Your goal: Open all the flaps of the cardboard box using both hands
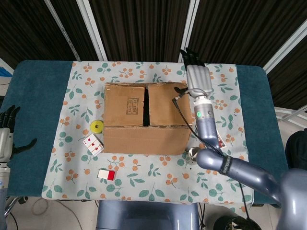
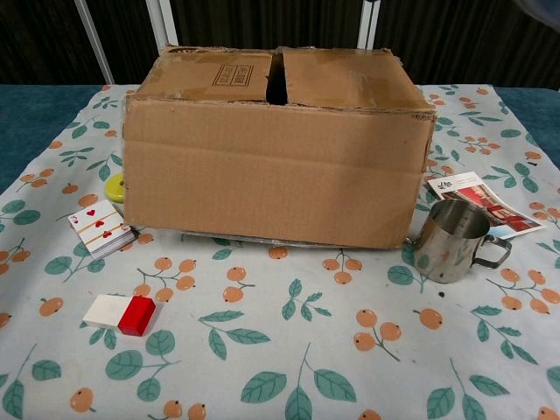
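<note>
Brown corrugated cardboard box (image 1: 145, 117) sits mid-cloth on the table (image 1: 33, 96); its two inner top flaps lie flat with a dark gap between them, and the near long flap hangs down over the front wall. The far long flap cannot be made out in either view.

Left of the box, the head view shows the left hand (image 1: 8, 135) at the frame edge, well apart from the box, fingers spread and holding nothing. The chest view does not show this hand at all. Nearer the box on that side lie a yellow disc (image 1: 97, 126), just beside its left wall, then playing cards (image 1: 92, 143) and a white-and-red block (image 1: 106, 174) in front of that corner. The chest view gives the card faces more clearly, red hearts showing.

Right of the box, the right hand (image 1: 198, 76) hovers above the box's far right corner, fingers extended and slightly apart, gripping nothing; whether it touches the cardboard cannot be told. The chest view shows only a dark tip of it at the top edge.

A steel cup (image 2: 451, 241) stands just beside the box's front right corner; in the head view the right arm covers most of it. A printed card (image 2: 481, 202) lies behind the cup, likewise largely hidden under the arm from above.
</note>
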`<state>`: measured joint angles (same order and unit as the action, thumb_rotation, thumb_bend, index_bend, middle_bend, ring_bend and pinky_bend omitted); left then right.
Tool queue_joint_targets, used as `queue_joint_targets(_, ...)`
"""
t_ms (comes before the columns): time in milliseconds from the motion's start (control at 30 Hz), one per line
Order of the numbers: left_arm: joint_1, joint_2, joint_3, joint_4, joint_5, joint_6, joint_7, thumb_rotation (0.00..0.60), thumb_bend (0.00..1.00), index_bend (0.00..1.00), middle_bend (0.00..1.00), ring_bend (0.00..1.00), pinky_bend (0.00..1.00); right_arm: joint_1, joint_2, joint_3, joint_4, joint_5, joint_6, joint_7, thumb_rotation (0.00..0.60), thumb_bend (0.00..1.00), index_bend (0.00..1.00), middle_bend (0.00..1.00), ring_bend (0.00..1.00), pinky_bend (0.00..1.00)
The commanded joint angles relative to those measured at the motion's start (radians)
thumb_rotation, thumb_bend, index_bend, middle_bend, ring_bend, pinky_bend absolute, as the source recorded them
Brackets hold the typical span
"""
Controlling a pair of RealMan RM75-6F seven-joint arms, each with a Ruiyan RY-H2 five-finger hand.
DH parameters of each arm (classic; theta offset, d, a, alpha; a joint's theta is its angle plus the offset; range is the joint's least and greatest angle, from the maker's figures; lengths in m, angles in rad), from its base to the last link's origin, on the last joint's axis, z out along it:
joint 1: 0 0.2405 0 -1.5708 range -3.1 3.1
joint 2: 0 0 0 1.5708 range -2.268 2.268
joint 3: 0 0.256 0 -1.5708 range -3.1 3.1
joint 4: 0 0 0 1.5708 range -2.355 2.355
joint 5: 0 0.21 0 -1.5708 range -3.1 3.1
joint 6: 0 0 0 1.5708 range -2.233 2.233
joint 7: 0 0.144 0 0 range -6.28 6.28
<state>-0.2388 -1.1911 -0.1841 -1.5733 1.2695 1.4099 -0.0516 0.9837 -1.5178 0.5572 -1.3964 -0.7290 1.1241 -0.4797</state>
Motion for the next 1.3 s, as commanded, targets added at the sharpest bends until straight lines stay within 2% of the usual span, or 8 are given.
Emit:
queue_joint_targets(33,-0.001,-0.001,0.004,-0.006,0.008,0.003,0.025,0.600,0.15,0.00,0.00,0.00,0.00,-0.296,0.251,-0.154,-0.356,-0.125,0.213,0.022,0.600,0.17,0.00,0.00,0.00,0.22)
queue_joint_targets(300,-0.015,0.001,0.012,-0.028,0.026,-0.008,0.092,0.600,0.15,0.00,0.00,0.00,0.00,-0.509,0.378,-0.307,-0.465,-0.314,0.352,0.131,0.600,0.17,0.00,0.00,0.00,0.22)
queue_joint_targets(467,-0.026,0.003,0.016,-0.056,0.032,-0.023,0.127,0.600,0.15,0.00,0.00,0.00,0.00,-0.590,0.388,-0.393,-0.410,-0.454,0.416,0.185,0.600,0.16,0.00,0.00,0.00,0.22)
queue_joint_targets(633,-0.045,0.008,0.022,-0.082,0.052,-0.041,0.174,0.600,0.15,0.00,0.00,0.00,0.00,-0.660,0.362,-0.453,-0.303,-0.515,0.449,0.247,0.600,0.16,0.00,0.00,0.00,0.22)
queue_joint_targets(900,-0.136,0.074,-0.022,-0.152,0.069,-0.134,0.243,0.600,0.22,0.00,0.02,0.01,0.04,-0.714,0.303,-0.464,-0.163,-0.537,0.456,0.386,0.600,0.16,0.00,0.00,0.00,0.22)
queue_joint_targets(1033,-0.224,0.136,-0.067,-0.196,0.055,-0.243,0.283,0.600,0.38,0.04,0.09,0.05,0.13,-0.720,0.284,-0.446,-0.124,-0.539,0.446,0.438,0.600,0.17,0.00,0.00,0.00,0.22)
queue_joint_targets(1167,-0.345,0.203,-0.127,-0.240,0.001,-0.411,0.290,0.600,0.54,0.15,0.19,0.12,0.21,-0.727,0.275,-0.439,-0.106,-0.536,0.424,0.475,0.600,0.17,0.00,0.00,0.00,0.22)
queue_joint_targets(1300,-0.477,0.245,-0.174,-0.228,-0.050,-0.578,0.326,0.600,0.64,0.19,0.26,0.17,0.25,-0.732,0.273,-0.430,-0.102,-0.532,0.406,0.500,0.600,0.17,0.00,0.00,0.00,0.22)
